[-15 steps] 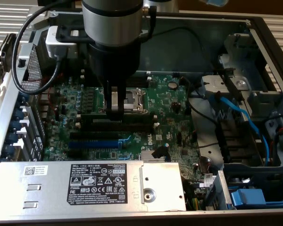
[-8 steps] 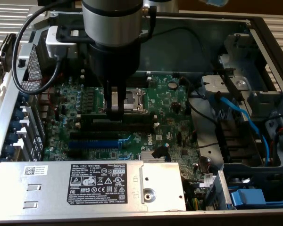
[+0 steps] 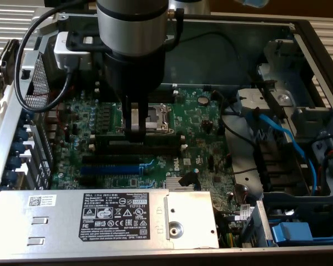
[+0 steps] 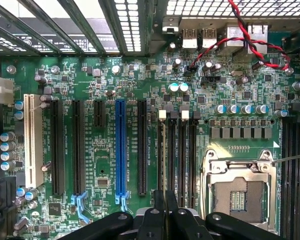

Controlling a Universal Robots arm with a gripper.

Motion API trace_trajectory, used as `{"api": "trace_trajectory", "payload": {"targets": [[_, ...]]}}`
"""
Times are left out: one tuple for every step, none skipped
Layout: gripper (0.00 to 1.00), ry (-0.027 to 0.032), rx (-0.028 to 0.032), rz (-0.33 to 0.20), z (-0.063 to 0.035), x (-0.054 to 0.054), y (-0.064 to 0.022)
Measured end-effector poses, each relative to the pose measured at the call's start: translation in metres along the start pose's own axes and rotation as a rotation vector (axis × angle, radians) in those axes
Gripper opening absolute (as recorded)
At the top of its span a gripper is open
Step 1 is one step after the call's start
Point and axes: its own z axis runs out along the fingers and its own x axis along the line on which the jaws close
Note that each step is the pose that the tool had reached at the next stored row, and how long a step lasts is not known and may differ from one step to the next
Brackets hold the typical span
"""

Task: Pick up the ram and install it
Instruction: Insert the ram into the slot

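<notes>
My gripper [image 3: 134, 132] reaches straight down onto the green motherboard [image 3: 202, 124], just in front of the processor socket [image 3: 155, 117]. Its fingers stand almost together, shut on the ram [image 3: 158, 136]. The ram shows as a long dark strip lying along the black memory slots [image 3: 139, 148]. In the wrist view the gripper [image 4: 165, 212] lines up with the row of memory slots [image 4: 182, 155]. Between its fingers the ram [image 4: 165, 197] shows as a thin dark edge. Whether the ram is seated in a slot or just above one, I cannot tell.
A blue expansion slot [image 3: 108, 169] [image 4: 120, 147] lies beside the memory slots. The silver power supply [image 3: 122, 213] fills the near side. Blue cables [image 3: 291, 141] and drive brackets sit at the exterior view's right. Red and black wires [image 4: 245, 35] cross near the rear ports.
</notes>
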Motion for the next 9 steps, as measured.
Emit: {"api": "trace_trajectory", "payload": {"targets": [[0.12,0.0,0.0,0.0,0.0,0.0,0.0],[0.12,-0.0001,0.0,0.0,0.0001,0.0,0.0],[0.12,-0.0001,0.0001,0.0,0.0002,0.0,0.0],[0.12,-0.0001,0.0001,0.0,0.0003,0.0,0.0],[0.12,-0.0002,0.0001,0.0,0.0004,0.0,0.0],[0.12,-0.0001,0.0001,0.0,0.0004,0.0,0.0],[0.12,-0.0002,0.0002,0.0,0.0006,0.0,0.0],[0.12,-0.0002,0.0004,0.0,0.0006,0.0,0.0],[0.12,-0.0002,0.0005,0.0,0.0007,0.0,0.0]]}}
